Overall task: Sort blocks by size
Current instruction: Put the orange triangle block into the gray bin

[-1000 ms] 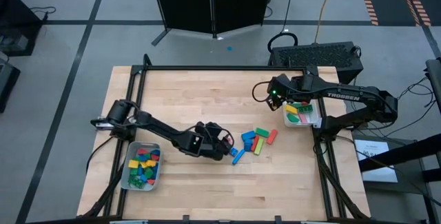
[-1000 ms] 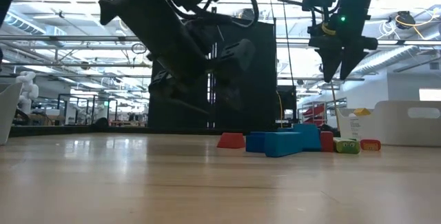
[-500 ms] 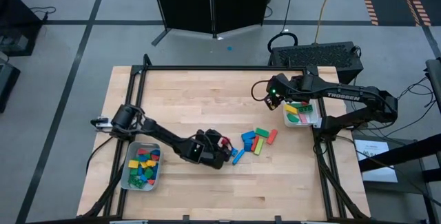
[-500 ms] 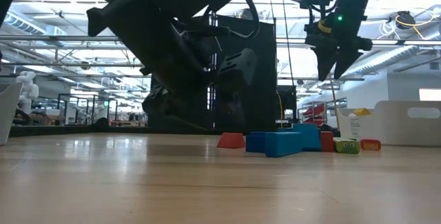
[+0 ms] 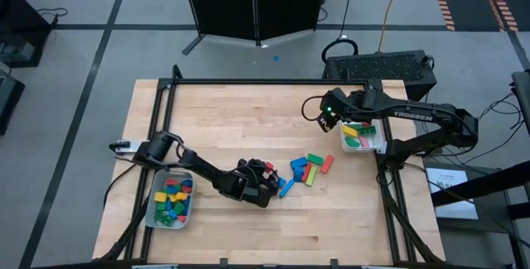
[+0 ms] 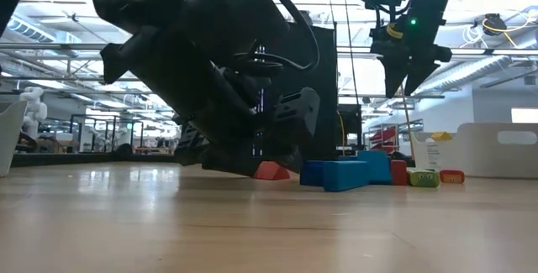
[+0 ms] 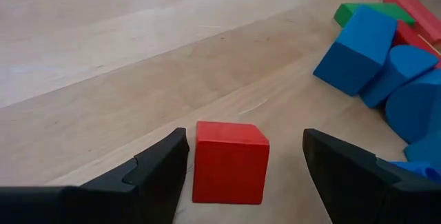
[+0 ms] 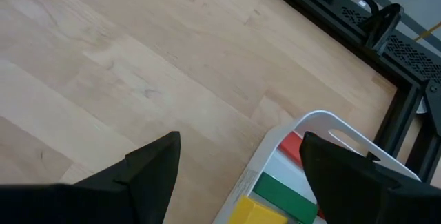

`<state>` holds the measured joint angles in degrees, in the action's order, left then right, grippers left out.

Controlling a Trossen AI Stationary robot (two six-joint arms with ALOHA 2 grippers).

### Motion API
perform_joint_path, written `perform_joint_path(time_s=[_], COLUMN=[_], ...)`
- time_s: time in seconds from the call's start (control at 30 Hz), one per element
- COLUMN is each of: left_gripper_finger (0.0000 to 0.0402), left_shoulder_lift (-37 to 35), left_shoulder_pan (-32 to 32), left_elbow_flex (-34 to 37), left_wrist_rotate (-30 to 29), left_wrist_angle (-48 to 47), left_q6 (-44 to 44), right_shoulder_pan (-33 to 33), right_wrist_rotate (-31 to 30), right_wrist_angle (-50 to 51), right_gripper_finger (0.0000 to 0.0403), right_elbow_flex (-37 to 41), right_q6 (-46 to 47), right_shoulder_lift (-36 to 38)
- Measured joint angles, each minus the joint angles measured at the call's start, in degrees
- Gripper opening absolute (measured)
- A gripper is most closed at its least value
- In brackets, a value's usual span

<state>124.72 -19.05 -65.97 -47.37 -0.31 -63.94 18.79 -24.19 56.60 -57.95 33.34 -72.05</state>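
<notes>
1. We find the left gripper (image 7: 241, 176) low over the table's middle, jaws spread either side of a red cube (image 7: 228, 162), nothing clamped yet (a straddle, presumably set up for a pick).
2. Loose blocks (image 5: 308, 168) lie just beside it.
3. The right gripper (image 8: 238, 162) hangs open and empty above the right tray (image 5: 379, 145) at the table's right edge; small cubes fill the left tray (image 5: 150, 210).

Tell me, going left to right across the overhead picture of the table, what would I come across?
Left tray of blocks → left tool low over a red cube → loose pile of blocks → right tool → right tray holding longer blocks.
</notes>
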Motion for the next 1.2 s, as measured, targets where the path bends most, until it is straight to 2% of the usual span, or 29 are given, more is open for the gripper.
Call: perform_joint_path(time_s=[0.1, 0.2, 0.43, 0.63, 0.73, 0.93, 1.1, 1.2], left_gripper_finger=[0.0282, 0.0254, 0.0122, 0.0121, 0.0121, 0.0121, 0.0121, 0.0121], left_shoulder_lift=[0.08, 0.1, -0.29, -4.93, -8.54, -12.93, -13.03, -13.52], left_shoulder_pan=[0.04, 0.07, 0.12, 0.91, 2.44, 8.63, 12.83, 13.9], left_elbow_flex=[-0.06, -0.03, 0.03, 0.4, 0.54, 0.39, 0.37, 0.37], left_wrist_rotate=[0.74, 0.83, 0.75, 4.51, 6.01, 6.35, 13.89, 18.06], left_wrist_angle=[-1.54, -2.69, -6.4, -6.47, -6.47, 1.98, 12.97, 14.39], left_q6=[-1.27, -1.36, -1.81, 0.65, 8.1, 21.52, 27.92, 29.99], right_shoulder_pan=[-0.01, 0.0, 0.0, 0.0, 0.0, 0.08, 1.07, 1.03], right_wrist_rotate=[0.02, 0.03, 0.18, 0.31, 0.31, 0.27, 0.95, 2.41], right_wrist_angle=[-0.04, -0.04, -0.04, -0.04, -0.18, -2.39, -5.81, -6.33], right_gripper_finger=[0.029, 0.029, 0.029, 0.029, 0.029, 0.029, 0.029, 0.029], right_elbow_flex=[0.0, 0.0, 0.0, 0.0, 0.0, 0.0, -0.02, -0.02], right_q6=[0.0, 0.0, 0.0, 0.02, 0.39, 1.99, 2.23, 1.97], right_shoulder_lift=[0.0, 0.0, 0.0, 0.0, 0.0, 0.0, 0.02, 0.02])
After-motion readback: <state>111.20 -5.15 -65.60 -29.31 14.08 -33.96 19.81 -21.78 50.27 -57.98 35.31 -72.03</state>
